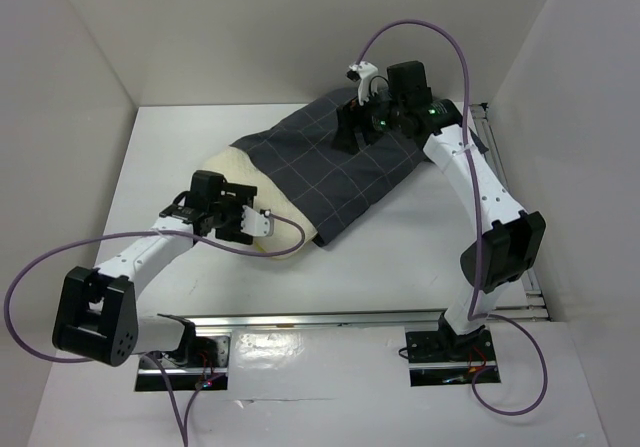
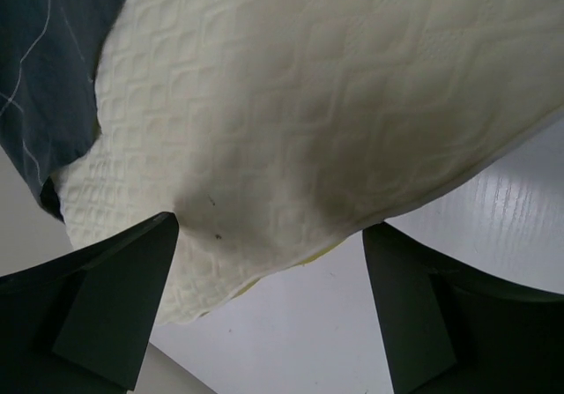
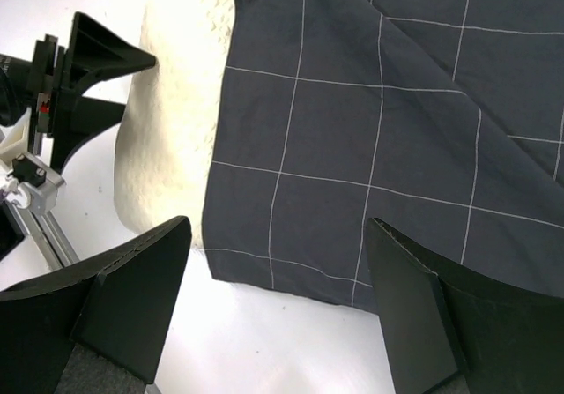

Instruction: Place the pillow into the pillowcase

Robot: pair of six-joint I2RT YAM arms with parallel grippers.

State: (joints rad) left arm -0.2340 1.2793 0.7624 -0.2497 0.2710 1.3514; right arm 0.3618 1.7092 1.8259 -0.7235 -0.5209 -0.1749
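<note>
The pillow [image 1: 243,172] lies mostly inside the pillowcase [image 1: 350,172], and only its cream quilted end sticks out at the left. My left gripper [image 1: 262,223] is open at the near edge of that bare end. In the left wrist view the pillow [image 2: 308,103] fills the top, its edge reaches between the two fingers, and the gripper [image 2: 269,228] holds nothing. My right gripper [image 1: 352,135] hovers open over the far part of the pillowcase. In the right wrist view the gripper [image 3: 278,225] is above the grey cloth [image 3: 370,121], with the pillow [image 3: 172,138] at its left.
White walls close in the table on the left, back and right. A metal rail [image 1: 330,319] runs along the near edge by the arm bases, and another [image 1: 497,152] runs along the right side. Purple cables [image 1: 40,267] loop from both arms.
</note>
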